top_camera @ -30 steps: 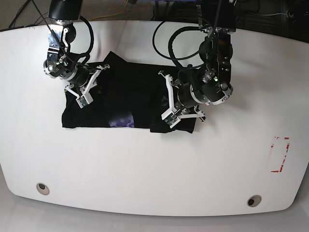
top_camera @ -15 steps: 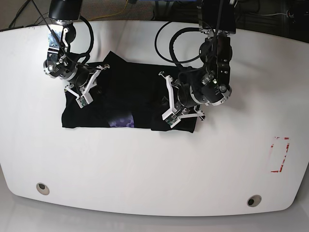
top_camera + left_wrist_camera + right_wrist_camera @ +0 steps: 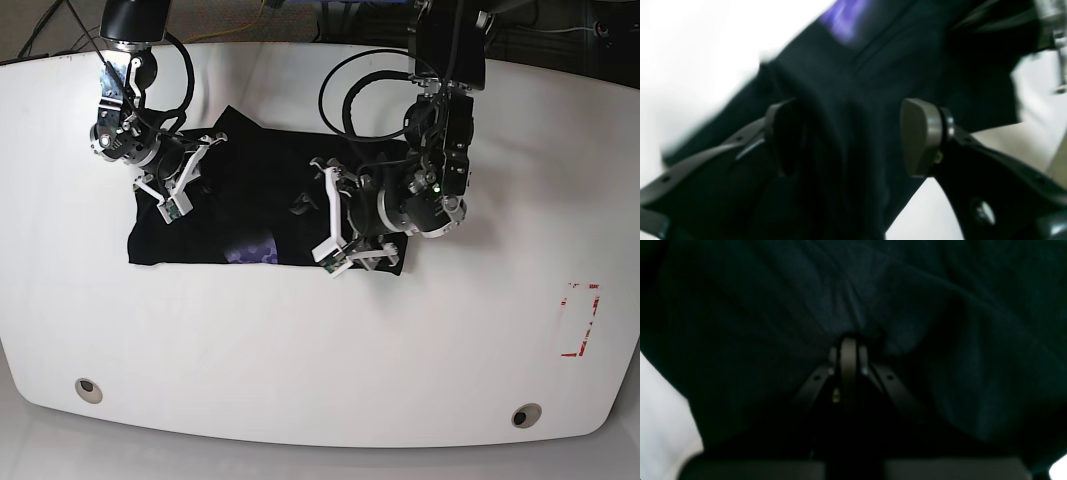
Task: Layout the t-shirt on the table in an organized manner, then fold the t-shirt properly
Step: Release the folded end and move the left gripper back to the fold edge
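The black t-shirt [image 3: 250, 205] lay on the white table [image 3: 300, 340], partly folded. The left gripper [image 3: 853, 140] stood parted over it; the right gripper [image 3: 848, 350] pinched cloth (a steady anchor helps smoothing).

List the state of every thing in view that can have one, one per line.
t-shirt: lying partly folded on the table, purple neck patch showing.
left gripper: open, pads astride a ridge of cloth.
right gripper: shut, tip pressed into the cloth.
table: bears the shirt.
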Controlling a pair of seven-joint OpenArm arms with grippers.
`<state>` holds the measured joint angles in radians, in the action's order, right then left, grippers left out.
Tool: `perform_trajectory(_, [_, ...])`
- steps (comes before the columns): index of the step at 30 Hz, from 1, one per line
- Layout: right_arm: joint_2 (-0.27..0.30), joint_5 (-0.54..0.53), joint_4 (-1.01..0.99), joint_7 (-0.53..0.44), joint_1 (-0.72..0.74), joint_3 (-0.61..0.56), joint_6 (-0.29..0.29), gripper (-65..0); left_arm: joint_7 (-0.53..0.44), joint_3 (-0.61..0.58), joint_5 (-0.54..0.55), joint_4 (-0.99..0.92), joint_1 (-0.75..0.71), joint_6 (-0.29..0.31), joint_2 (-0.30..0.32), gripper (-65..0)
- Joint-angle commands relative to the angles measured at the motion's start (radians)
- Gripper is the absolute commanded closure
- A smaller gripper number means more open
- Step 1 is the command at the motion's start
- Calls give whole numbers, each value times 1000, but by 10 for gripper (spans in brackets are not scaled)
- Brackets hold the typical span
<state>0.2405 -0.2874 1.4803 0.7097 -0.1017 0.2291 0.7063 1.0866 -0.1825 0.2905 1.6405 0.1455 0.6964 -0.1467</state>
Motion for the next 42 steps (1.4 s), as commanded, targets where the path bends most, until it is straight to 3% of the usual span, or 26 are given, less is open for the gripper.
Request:
perform_trajectory(1, [1, 43, 0, 47, 0, -4, -8, 0, 34, -53, 40, 42, 33, 2, -10, -450])
perform_trajectory(9, [1, 43, 0, 47, 1, -4, -8, 0, 34, -36, 39, 146, 53, 2, -9, -450])
perform_trajectory(17, [1, 43, 0, 47, 3, -4, -8, 0, -27, 100, 39, 155, 59, 2, 124, -418])
perform_trajectory(20, [1, 43, 0, 47, 1, -4, -8, 0, -33, 146, 17, 155, 58, 2, 170, -320])
perform_trajectory(24, [1, 43, 0, 47, 0, -4, -8, 0, -38, 173, -78, 155, 38, 2, 216, -92])
perform_trajectory(26, [1, 43, 0, 47, 0, -4, -8, 0, -38, 173, -115, 155, 30, 2, 221, -10])
perform_trajectory(30, [0, 43, 0, 47, 0, -4, -8, 0, -44, 171, -156, 155, 6, 2, 223, -39])
perform_trajectory(42, [0, 43, 0, 47, 1, -4, -8, 0, -44, 136, -178, 154, -96, 2, 218, -29])
